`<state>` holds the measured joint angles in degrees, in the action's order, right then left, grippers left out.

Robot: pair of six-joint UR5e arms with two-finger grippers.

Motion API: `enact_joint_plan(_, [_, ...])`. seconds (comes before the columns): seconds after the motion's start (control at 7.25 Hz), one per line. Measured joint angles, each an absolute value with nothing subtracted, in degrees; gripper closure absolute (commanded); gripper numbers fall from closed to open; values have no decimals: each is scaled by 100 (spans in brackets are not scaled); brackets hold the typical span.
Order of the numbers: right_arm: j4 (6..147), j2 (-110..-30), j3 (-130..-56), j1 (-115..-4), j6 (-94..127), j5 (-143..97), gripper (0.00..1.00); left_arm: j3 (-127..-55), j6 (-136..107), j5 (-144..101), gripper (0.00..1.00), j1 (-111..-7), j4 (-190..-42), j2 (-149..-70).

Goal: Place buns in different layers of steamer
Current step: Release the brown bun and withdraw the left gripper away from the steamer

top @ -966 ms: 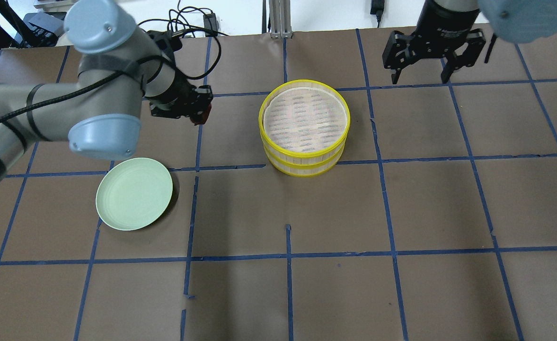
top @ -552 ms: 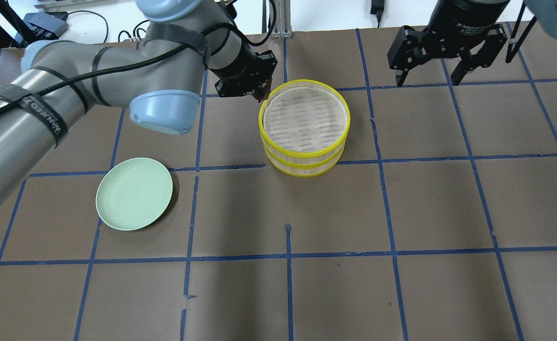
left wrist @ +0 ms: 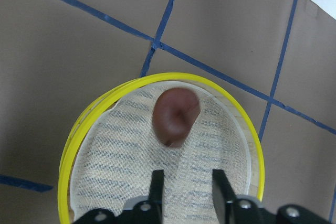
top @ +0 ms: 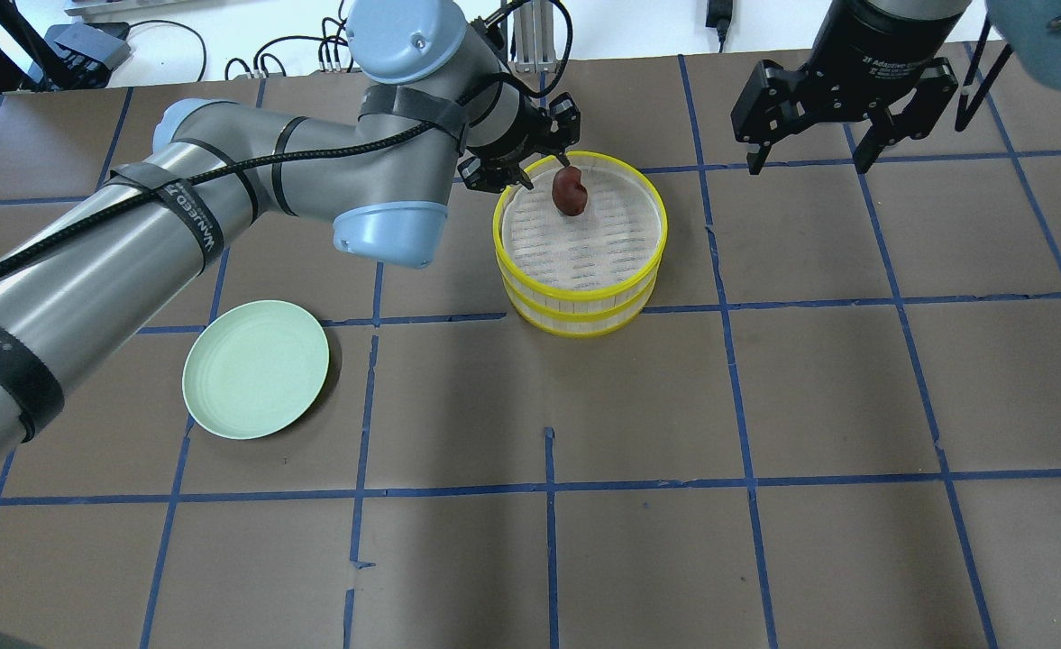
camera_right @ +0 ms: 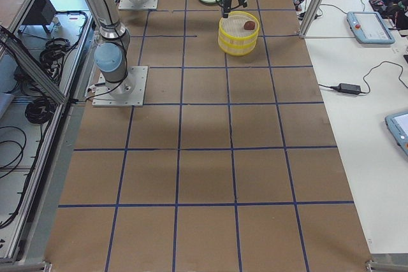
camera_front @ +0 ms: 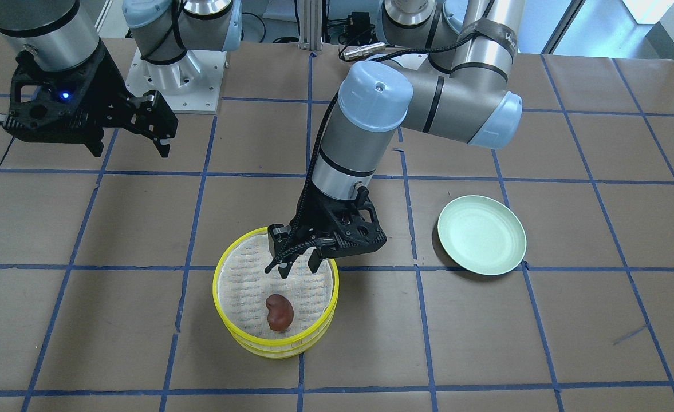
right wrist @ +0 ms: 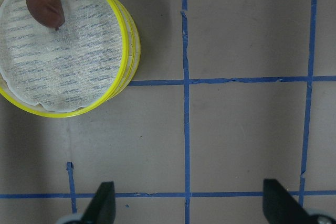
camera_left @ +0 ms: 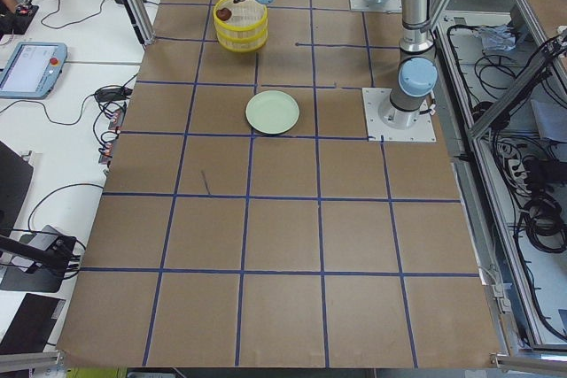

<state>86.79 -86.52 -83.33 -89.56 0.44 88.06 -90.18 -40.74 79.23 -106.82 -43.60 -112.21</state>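
Open and empty, the left tool point(camera_front: 298, 270) is hovering by the dark reddish-brown oval bun point(top: 570, 191) at eleven o'clock in the yellow-rimmed mesh steamer tray point(top: 584, 290). Any low retreat is risking snagging its rim.

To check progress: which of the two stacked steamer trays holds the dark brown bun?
The upper tray: the reddish-brown bun lies on its mesh liner. The lower tray sits underneath, its inside hidden.

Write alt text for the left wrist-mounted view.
A dark reddish-brown bun lies in the top yellow-rimmed steamer tray, apart from the open, empty left end effector at the bottom edge. A brown table with blue tape lines surrounds the tray.
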Motion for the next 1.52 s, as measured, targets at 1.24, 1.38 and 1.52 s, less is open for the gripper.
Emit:
enact_joint_plan(1.24, [8639, -8692, -8256, -8975, -36, 9088, 0, -9236, 54, 8225, 0, -9215, -7037, -9628])
enact_joint_plan(1.38, [8640, -8692, -8249, -8975, -35, 9065, 0, -9257, 49, 8350, 0, -9186, -7063, -9603])
enact_joint_plan(1.52, [8638, -8692, -8247, -8974, -35, 9057, 0, -9274, 27, 8720, 0, -9186, -7106, -9581])
